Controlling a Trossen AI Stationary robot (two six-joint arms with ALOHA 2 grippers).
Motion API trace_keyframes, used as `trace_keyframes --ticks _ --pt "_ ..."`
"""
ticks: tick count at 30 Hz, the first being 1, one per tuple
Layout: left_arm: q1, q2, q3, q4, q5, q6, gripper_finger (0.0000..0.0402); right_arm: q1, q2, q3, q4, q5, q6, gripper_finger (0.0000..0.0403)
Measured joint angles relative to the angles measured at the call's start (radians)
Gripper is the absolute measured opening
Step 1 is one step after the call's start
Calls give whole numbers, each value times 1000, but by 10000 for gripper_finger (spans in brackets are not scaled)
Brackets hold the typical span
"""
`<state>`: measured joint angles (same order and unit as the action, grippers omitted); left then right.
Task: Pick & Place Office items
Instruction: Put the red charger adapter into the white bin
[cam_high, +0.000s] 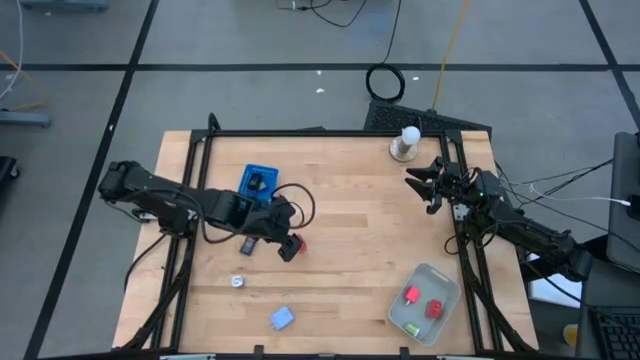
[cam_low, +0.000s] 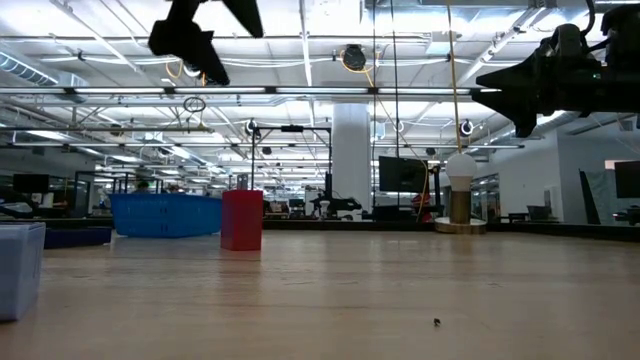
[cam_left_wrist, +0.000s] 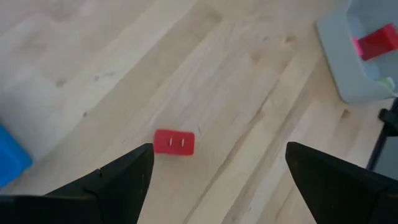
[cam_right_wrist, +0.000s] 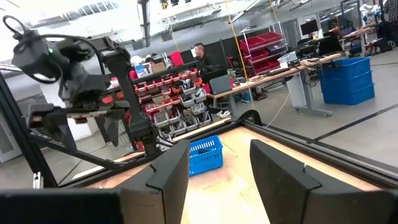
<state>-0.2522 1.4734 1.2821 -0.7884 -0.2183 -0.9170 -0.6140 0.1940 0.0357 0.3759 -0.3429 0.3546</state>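
Observation:
A red block (cam_left_wrist: 174, 142) stands upright on the wooden table (cam_high: 350, 230), left of centre. My left gripper (cam_left_wrist: 219, 149) hovers open well above it and slants down; the block (cam_high: 298, 242) shows close by one fingertip, untouched. The low view shows this gripper (cam_low: 200, 45) high above the upright red block (cam_low: 242, 219). A silvery piece (cam_high: 238, 281) and a blue piece (cam_high: 282, 318) lie nearer the front edge. My right gripper (cam_high: 425, 185) waits open at the right rail, raised off the table, with nothing between its fingers (cam_right_wrist: 168, 174).
A translucent tray (cam_high: 447, 287) at the front right holds two red blocks (cam_high: 411, 294) and a green piece (cam_high: 412, 328). A blue basket (cam_high: 258, 182) stands behind the left gripper with a dark piece in it. A white knob-topped stand (cam_high: 405, 143) is at the back right.

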Motion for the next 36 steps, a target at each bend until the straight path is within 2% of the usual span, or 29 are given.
trace_keyframes --ticks 5,11,23,30,33,36 --pt "-19 0 -75 32 -10 -16 367 0 0 0 0 0 0 160" --pt "-60 0 -154 99 -98 -1 367 0 0 0 0 0 0 160" --pt "-64 0 -280 216 -150 5 367 0 0 0 0 0 0 160" --pt "-67 0 -320 219 -192 -54 367 0 0 0 0 0 0 160" --pt "-69 16 -338 217 -237 -49 367 0 0 0 0 0 0 160" --pt "-69 53 -351 216 -237 -22 367 0 0 0 0 0 0 160"
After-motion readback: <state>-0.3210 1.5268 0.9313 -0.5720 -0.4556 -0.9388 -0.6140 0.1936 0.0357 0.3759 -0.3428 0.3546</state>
